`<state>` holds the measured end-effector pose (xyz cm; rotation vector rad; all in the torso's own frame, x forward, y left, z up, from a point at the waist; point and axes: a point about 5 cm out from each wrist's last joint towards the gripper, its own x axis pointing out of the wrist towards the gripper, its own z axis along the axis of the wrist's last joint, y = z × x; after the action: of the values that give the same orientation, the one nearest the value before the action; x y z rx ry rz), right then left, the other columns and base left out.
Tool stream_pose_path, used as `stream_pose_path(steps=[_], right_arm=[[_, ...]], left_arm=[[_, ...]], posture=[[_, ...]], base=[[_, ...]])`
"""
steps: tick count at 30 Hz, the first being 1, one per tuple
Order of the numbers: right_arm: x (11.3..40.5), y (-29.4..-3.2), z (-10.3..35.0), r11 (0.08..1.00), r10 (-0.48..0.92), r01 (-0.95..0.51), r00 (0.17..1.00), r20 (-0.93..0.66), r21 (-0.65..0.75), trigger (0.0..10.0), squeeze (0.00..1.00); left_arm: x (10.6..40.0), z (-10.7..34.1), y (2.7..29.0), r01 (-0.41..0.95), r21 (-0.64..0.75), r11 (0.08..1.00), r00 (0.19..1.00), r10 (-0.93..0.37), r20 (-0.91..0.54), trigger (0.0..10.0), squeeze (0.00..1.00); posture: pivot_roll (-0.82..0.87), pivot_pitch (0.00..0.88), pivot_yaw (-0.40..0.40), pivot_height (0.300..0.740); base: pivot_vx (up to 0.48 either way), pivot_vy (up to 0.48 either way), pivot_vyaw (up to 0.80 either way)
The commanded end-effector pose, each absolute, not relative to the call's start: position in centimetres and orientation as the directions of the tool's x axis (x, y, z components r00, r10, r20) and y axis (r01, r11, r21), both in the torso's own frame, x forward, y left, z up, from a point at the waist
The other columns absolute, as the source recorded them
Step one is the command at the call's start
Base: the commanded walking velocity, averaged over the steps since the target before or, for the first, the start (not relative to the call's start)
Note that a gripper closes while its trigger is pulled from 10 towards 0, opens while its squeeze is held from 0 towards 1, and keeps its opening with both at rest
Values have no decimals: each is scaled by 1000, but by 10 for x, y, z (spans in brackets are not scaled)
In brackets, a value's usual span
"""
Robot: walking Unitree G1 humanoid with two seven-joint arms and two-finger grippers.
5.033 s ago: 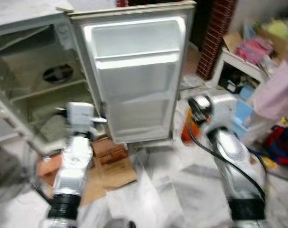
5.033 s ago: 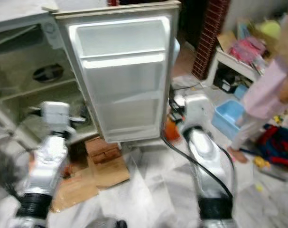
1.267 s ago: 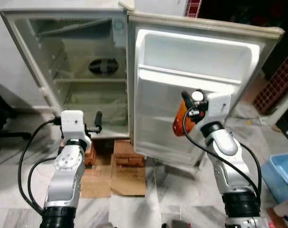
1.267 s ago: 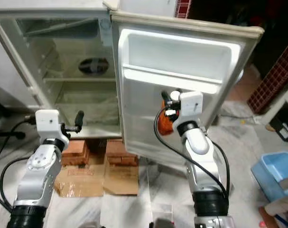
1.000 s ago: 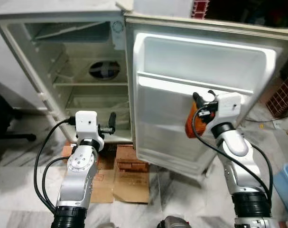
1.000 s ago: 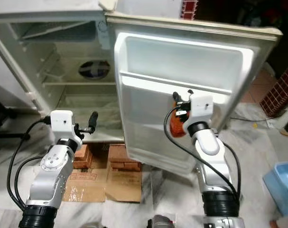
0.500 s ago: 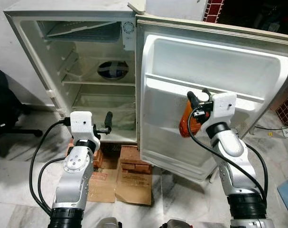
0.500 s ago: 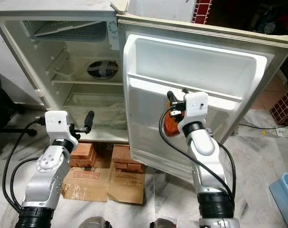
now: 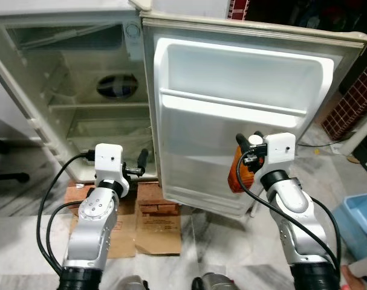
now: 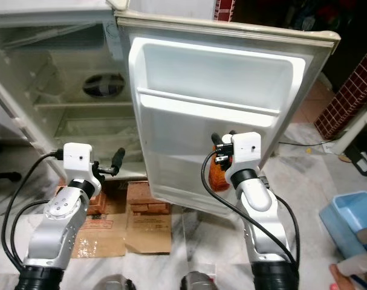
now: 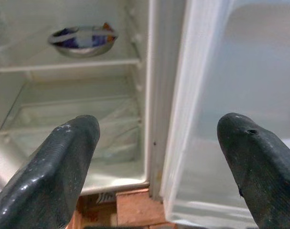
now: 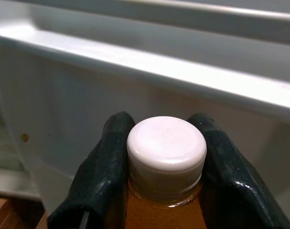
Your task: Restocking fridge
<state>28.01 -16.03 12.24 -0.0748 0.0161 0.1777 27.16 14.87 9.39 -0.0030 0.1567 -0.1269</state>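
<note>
While the fridge [image 9: 68, 90] stands wide open, the right claw [image 12: 166, 157] is clamped on the neck of a bottle [image 9: 237, 171] of orange liquid, its fingers [image 12: 106, 171] pressing either side just under the white cap [image 12: 166, 143]. Gripped high like that, the bottle hangs upright below the claw, which suits lowering it straight down behind a rail. It is held just in front of the door [image 9: 243, 109], below the middle door shelf [image 9: 231, 106] and above the bottom one, touching neither as far as I can tell. The left claw [image 11: 154, 143] hangs idle with its fingers apart, pointing at the gap between the door hinge and the cabinet. Inside, a bowl [image 11: 81, 39] sits on a shelf [image 11: 63, 64]; the rest looks bare. My guess is the bottle is bound for a door shelf, with the placing not yet done.
</note>
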Motion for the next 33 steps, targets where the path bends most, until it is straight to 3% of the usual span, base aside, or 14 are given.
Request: stream_pose_path(steps=[1, 19, 33], right_arm=[[281, -155, 134, 977, 198, -196, 980, 28, -84, 10000, 0], [290, -148, 136, 976, 215, -212, 974, 72, -51, 10000, 0], [292, -144, 136, 972, 233, -229, 969, 79, -55, 10000, 0]], left_arm=[[268, 93, 151, 134, -15, 991, 977, -135, -165, 10000, 0], [267, 95, 151, 114, -18, 993, 981, -115, -153, 10000, 0], [270, 97, 149, 111, -18, 994, 983, -112, -147, 10000, 0]], posture=[[-5, 85, 5, 740], [4, 67, -9, 740], [3, 79, -9, 658]], base=[[0, 0, 0], [0, 0, 0], [0, 0, 0]])
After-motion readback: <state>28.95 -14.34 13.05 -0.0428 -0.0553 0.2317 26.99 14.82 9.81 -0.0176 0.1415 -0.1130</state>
